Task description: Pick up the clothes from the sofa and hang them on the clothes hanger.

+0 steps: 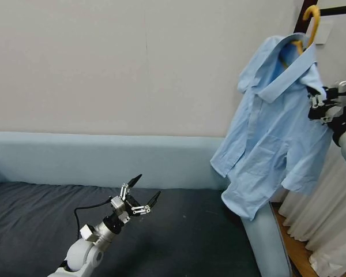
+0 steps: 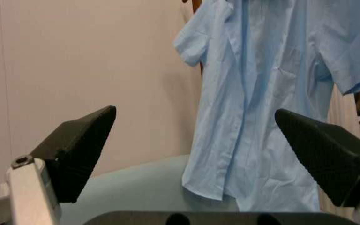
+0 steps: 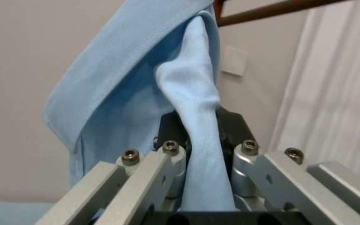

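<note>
A light blue shirt (image 1: 271, 133) hangs at the upper right from a hanger with a yellow hook (image 1: 311, 20). At the shirt's shoulder, by the right edge, my right gripper (image 1: 316, 104) is shut on the fabric. The right wrist view shows a fold of the shirt (image 3: 196, 93) pinched in that gripper (image 3: 200, 154). Well above the dark sofa seat (image 1: 190, 242), my left gripper (image 1: 149, 185) stands open and holds nothing. In the left wrist view its black fingers (image 2: 80, 145) are spread wide, with the shirt (image 2: 261, 93) hanging farther off.
The sofa has a light blue backrest (image 1: 104, 158) against a plain wall. A dark wooden rack bar (image 1: 340, 8) crosses the top right corner. White curtains (image 1: 328, 219) hang at the right, beside a wooden surface (image 1: 291, 242) past the sofa's end.
</note>
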Robot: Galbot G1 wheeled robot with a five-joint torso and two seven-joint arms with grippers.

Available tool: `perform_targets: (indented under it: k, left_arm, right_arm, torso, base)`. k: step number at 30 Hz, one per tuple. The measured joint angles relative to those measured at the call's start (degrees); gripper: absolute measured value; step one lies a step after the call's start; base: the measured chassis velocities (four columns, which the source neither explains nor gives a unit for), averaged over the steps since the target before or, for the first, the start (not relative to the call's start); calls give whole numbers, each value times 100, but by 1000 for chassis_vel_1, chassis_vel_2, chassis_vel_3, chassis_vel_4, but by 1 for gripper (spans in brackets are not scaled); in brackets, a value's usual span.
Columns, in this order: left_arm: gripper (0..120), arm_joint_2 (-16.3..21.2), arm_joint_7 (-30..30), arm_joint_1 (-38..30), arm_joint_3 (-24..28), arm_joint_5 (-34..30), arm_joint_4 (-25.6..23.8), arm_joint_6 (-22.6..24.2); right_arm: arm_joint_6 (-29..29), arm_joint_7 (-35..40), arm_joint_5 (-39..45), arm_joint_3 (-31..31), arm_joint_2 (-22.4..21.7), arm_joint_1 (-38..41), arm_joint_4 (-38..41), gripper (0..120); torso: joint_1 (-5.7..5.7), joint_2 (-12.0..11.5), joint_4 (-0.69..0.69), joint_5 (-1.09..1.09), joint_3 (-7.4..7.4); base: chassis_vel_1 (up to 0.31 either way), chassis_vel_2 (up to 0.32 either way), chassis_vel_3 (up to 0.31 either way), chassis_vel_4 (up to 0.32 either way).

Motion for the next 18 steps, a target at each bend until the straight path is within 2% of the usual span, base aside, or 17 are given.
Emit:
perform_targets:
  k: [4,8,11,12,18]
  left_arm:
    - [100,15,1,108,-94,0,-29,-57]
    - [100,43,2,181,-147,-2,-56,-77]
    - [100,61,0,183,-155,-5,-69,-80]
    - [100,63,-3,102,-107,-6,-32,-81]
    - [100,-62,-4,-480,314,-3,281,-55]
  right_arm:
    - [268,386,-68,-130,23,-2,-213,7]
    - [517,454,-237,-369,3,77,-637,7]
    - [804,141,-520,-605,0,235,-1306,7]
    - [1006,-70,-709,-660,5,256,-1567,7]
    - [1664,-735,-1721,-761,192,301,-2606,7]
  torso:
    - [0,0,0,1,0]
    - [0,0,3,1,0]
    - [0,0,1,1,0]
    - [0,0,6,2,1]
    - [2,0,-2,3,1]
  base:
    - [0,0,0,0]
    - [0,0,0,0]
    - [0,0,0,0]
    - [0,0,0,0]
    - [0,0,0,0]
